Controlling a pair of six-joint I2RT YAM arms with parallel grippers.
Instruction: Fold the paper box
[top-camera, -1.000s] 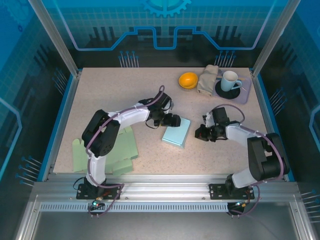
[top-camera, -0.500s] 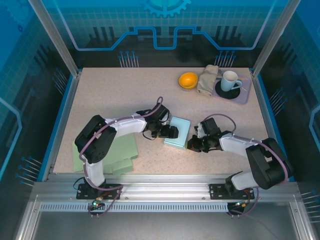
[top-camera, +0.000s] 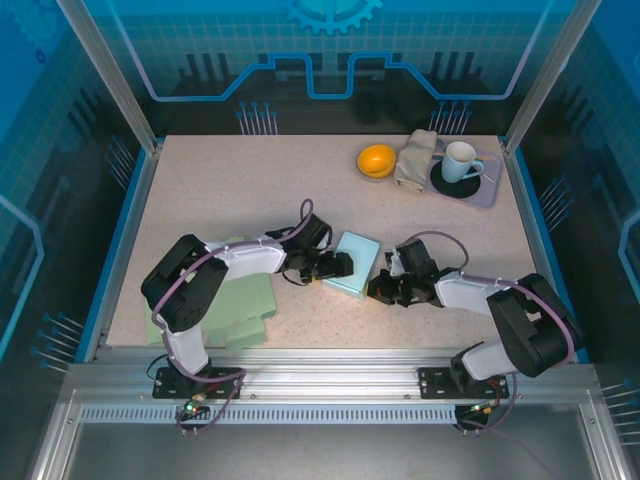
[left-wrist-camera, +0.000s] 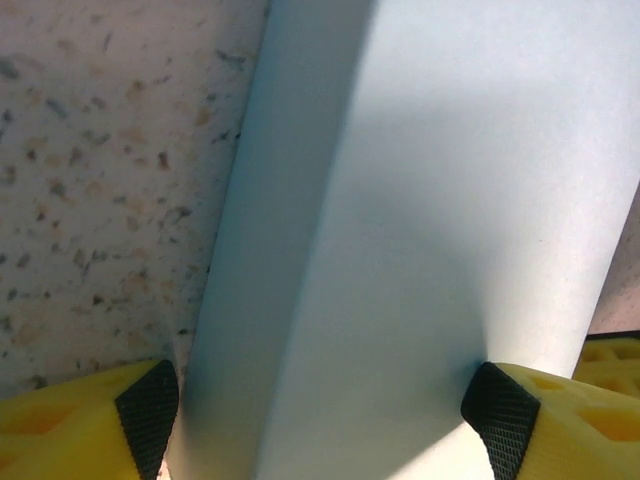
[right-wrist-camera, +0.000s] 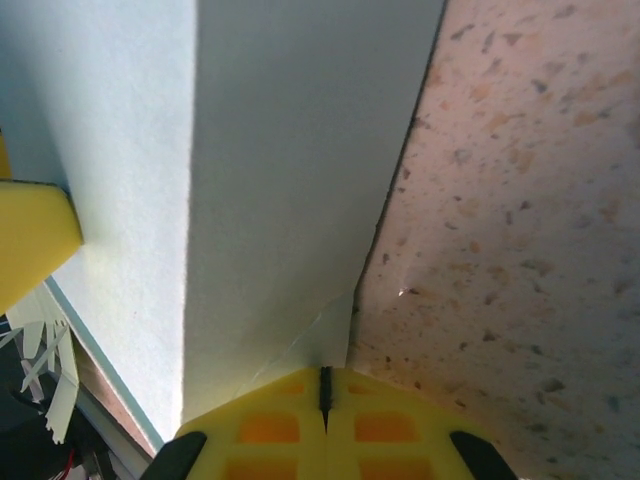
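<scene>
The light blue paper box lies closed and flat on the speckled table near its middle. My left gripper has hold of the box's left end. In the left wrist view the box fills the wide gap of that gripper, one pad at its side wall and the other on its top face. My right gripper is shut, with its joined tips pressed against the box's near right corner, where a thin flap edge shows. One yellow finger of the left gripper rests on the box's top.
Flat pale green sheets lie at the near left under the left arm. At the far right stand an orange bowl, a folded cloth and a mug on a tray.
The left gripper has drawn nearer and a little left. The right gripper has slid left and come up against the box's near corner.
</scene>
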